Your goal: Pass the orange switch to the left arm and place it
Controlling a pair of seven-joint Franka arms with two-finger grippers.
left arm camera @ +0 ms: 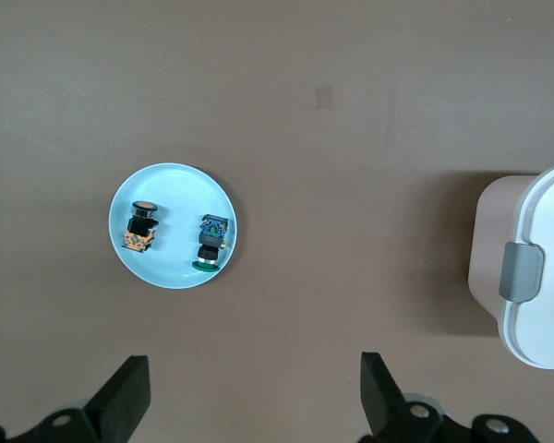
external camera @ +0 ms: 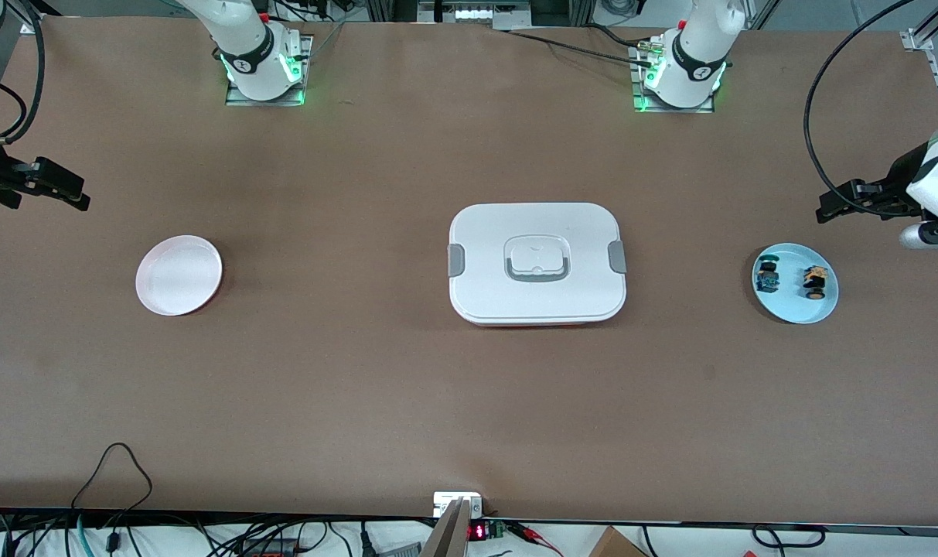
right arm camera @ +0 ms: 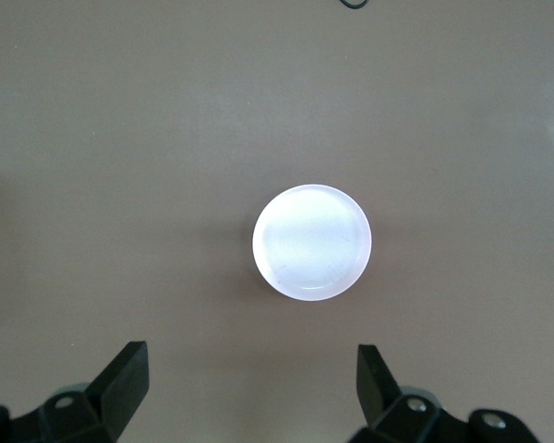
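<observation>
The orange switch [external camera: 815,281] lies on a light blue plate [external camera: 795,309] at the left arm's end of the table, beside a blue-and-black component [external camera: 768,276]. The left wrist view shows the same switch [left arm camera: 139,229] on that plate [left arm camera: 175,194]. My left gripper [external camera: 827,210] hangs open and empty over bare table beside the plate, its fingers [left arm camera: 129,388] wide apart. The white box [external camera: 537,263] sits shut at the table's middle; its clip end [left arm camera: 535,268] shows in the left wrist view. My right gripper [external camera: 80,199] hangs open and empty over bare table beside a white plate [external camera: 179,275].
In the right wrist view the white plate [right arm camera: 311,242] holds nothing, and my right gripper [right arm camera: 252,383] stands short of it. Brown tabletop stretches between the plates and the box. Cables and small electronics line the table's front edge [external camera: 469,517].
</observation>
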